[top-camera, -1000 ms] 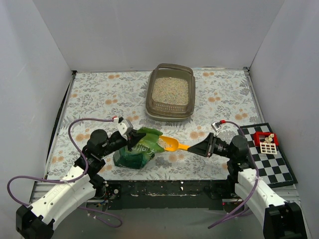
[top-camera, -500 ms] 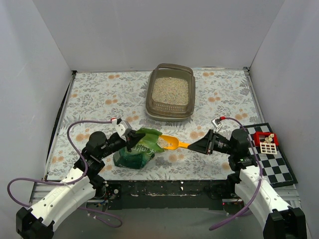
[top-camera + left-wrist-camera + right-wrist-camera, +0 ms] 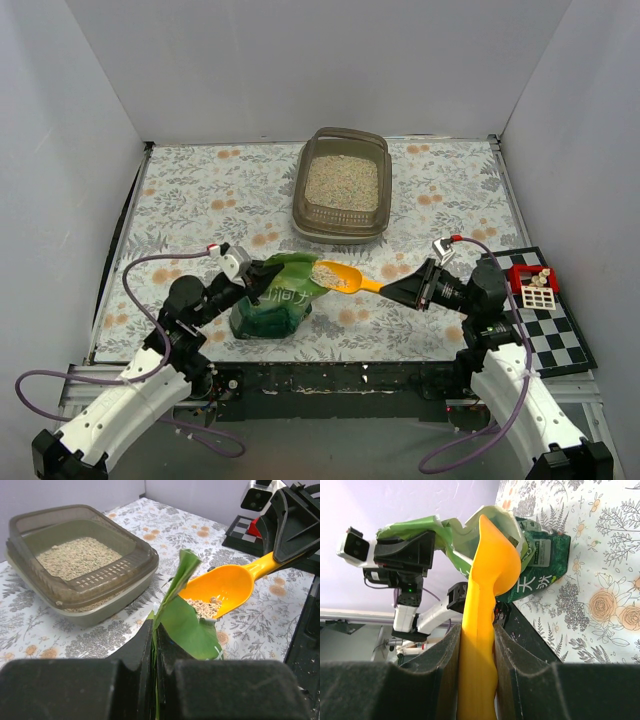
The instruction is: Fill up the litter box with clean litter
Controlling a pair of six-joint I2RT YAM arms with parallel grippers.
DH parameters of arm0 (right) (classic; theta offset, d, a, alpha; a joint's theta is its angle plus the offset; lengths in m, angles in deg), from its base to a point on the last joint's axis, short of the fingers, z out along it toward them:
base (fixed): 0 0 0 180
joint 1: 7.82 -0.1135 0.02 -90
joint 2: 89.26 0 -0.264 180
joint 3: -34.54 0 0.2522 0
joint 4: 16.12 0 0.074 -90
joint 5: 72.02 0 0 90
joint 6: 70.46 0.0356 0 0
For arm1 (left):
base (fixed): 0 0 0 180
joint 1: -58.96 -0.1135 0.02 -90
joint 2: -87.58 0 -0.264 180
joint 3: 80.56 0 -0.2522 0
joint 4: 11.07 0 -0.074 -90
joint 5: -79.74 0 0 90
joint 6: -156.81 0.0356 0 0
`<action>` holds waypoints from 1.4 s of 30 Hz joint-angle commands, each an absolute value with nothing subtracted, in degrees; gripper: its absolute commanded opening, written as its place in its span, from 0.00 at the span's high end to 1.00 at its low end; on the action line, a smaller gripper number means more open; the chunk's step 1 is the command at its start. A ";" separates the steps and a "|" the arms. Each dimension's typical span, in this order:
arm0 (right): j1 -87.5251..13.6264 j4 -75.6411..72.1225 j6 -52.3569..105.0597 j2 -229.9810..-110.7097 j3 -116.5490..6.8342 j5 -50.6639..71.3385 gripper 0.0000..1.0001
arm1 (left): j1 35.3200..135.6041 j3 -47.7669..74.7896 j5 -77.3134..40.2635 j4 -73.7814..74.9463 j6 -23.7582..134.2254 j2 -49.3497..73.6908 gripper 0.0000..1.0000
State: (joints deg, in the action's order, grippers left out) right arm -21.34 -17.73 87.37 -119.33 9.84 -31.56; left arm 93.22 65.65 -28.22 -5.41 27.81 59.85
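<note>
The litter box (image 3: 300, 192) stands at the back centre with clean litter (image 3: 341, 182) spread inside it; the left wrist view shows it at the left (image 3: 107, 575). A green bag (image 3: 275, 303) stands near the front edge. My left gripper (image 3: 262, 281) is shut on the bag's top edge (image 3: 186, 622), holding it up. My right gripper (image 3: 398, 290) is shut on the handle of a yellow scoop (image 3: 346, 277). The scoop's bowl (image 3: 227, 586) hovers at the bag's mouth with a little litter (image 3: 202, 608) in it. From below, the right wrist view shows the scoop (image 3: 487, 575).
A black-and-white checkered board (image 3: 550, 330) lies at the right front with a small red and white object (image 3: 533, 285) on it. White walls close in the floral cloth (image 3: 200, 200) on three sides. A dark rail runs along the near edge.
The scoop has risen a little and shifted towards the bag's top, with litter in its bowl. My left gripper has drawn slightly left, pulling the bag more upright.
</note>
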 commanded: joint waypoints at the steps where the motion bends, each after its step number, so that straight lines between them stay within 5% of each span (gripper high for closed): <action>1: -21.27 -16.24 88.97 -117.83 6.62 -29.75 0.99 | 93.24 67.04 -22.83 -10.23 27.35 64.63 1.00; 21: -21.27 -28.11 98.91 -125.38 -0.04 -18.24 0.99 | 93.24 67.05 -23.62 -7.68 27.35 66.57 1.00; 37: -21.27 -38.74 89.07 -159.73 -17.88 -4.35 0.99 | 93.50 68.10 -22.48 -9.09 27.61 64.99 1.00; 42: -21.27 -31.12 78.98 -170.55 -26.84 -0.93 0.99 | 93.59 68.19 -22.39 -9.36 27.79 64.02 1.00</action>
State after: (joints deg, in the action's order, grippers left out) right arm -21.34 -32.38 88.75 -165.73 -19.25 -5.57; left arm 93.33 67.83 -24.15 -6.55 27.13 64.57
